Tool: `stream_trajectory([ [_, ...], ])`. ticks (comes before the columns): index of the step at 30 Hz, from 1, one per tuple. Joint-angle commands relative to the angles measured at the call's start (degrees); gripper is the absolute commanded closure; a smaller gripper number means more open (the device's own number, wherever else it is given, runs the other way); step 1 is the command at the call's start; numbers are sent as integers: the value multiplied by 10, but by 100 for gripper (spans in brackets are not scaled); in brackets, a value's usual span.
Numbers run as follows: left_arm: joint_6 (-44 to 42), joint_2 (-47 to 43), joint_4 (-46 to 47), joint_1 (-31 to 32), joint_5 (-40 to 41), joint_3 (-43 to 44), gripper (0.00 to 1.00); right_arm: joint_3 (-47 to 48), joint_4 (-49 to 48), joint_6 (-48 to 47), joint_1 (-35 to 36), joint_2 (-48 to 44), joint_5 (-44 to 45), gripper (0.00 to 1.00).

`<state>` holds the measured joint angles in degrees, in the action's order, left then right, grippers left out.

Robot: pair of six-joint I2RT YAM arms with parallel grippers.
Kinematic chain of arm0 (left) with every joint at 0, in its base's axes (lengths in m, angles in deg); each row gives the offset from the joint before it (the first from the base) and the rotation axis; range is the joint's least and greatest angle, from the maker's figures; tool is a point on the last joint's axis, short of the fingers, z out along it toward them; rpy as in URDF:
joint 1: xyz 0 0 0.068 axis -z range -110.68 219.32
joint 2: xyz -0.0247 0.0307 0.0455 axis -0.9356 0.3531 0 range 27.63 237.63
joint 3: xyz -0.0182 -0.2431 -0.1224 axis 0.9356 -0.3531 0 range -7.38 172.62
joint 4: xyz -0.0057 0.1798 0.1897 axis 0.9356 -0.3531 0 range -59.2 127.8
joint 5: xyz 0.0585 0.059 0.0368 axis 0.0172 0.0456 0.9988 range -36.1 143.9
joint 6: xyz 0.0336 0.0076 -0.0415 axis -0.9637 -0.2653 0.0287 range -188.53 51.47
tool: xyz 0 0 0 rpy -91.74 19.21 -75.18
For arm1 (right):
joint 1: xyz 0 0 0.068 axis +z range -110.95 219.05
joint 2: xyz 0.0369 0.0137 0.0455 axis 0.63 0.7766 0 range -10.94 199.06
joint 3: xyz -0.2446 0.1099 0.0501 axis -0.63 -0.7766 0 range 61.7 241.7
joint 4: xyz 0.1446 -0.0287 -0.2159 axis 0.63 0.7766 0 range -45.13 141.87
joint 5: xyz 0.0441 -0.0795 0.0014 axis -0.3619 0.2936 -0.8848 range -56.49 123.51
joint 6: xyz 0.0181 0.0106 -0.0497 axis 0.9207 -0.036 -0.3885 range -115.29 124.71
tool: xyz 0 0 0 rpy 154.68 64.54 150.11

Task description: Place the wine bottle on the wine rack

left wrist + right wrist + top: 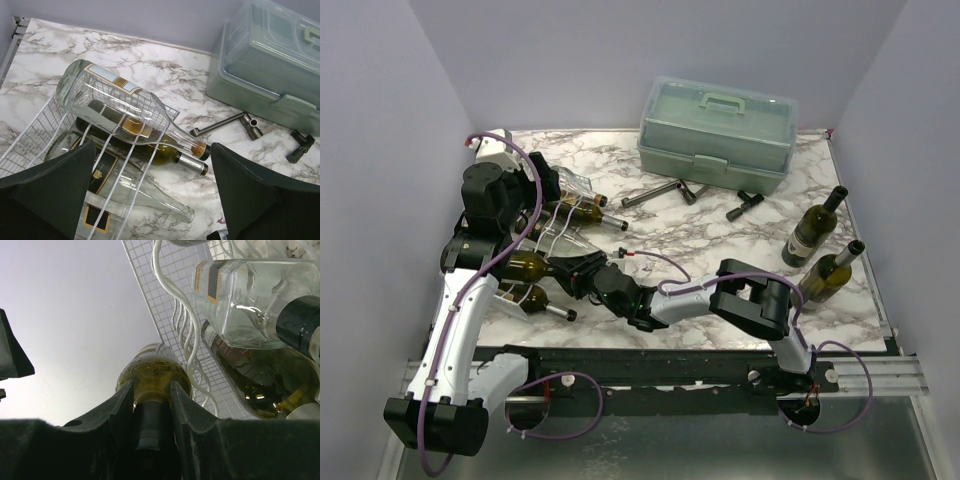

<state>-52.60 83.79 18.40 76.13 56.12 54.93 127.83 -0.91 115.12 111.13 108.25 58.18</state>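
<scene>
Starting with the top external view, the right arm extended leftward across the marble tabletop (pixel 710 235). The right end effector (pixel 572 272) was clamped on the neck of the wine bottle (pixel 525 266). The wine bottle lay horizontally at the near part of the wine rack (pixel 552 232), on the left side of the tabletop, among other bottles lying there. Whether it sat fully in a cradle could not be determined. The left end effector (pixel 545 184) hung at the far end of the wine rack. A pale green toolbox (pixel 717 130) stood at the far edge, and two upright bottles (pixel 815 228) stood near the right edge.

In the left wrist view, the fingers (pixel 55 190) of the left end effector were spread wide and held nothing. Beyond them, a clear bottle (pixel 115 102) lay over a dark bottle (pixel 155 152) on the white wire.

In the right wrist view, both fingers pressed against the bottle neck. The yellow-green glass body pointed toward the wavy cradle rows of the wine rack.
</scene>
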Motion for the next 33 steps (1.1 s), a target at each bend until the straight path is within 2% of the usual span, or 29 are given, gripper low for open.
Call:
stream_trajectory([
  [1, -2, -11, -2, -3, 4, -2, 1, 5, -23, 47, 8, -20, 28, 98],
  [15, 5, -5, -2, -3, -9, -1, 1, -26, -50, 71, 10, -22, 33, 81],
  [23, 4, -4, -2, -3, -7, -2, 1, 9, -18, 28, 17, -27, 35, 71],
  [27, 4, -4, -2, -4, -6, -2, 1, 22, -8, 15, 23, -26, 40, 69],
  [33, 5, -4, -2, -3, -7, -1, 1, 28, 6, 8, 32, -24, 41, 58],
])
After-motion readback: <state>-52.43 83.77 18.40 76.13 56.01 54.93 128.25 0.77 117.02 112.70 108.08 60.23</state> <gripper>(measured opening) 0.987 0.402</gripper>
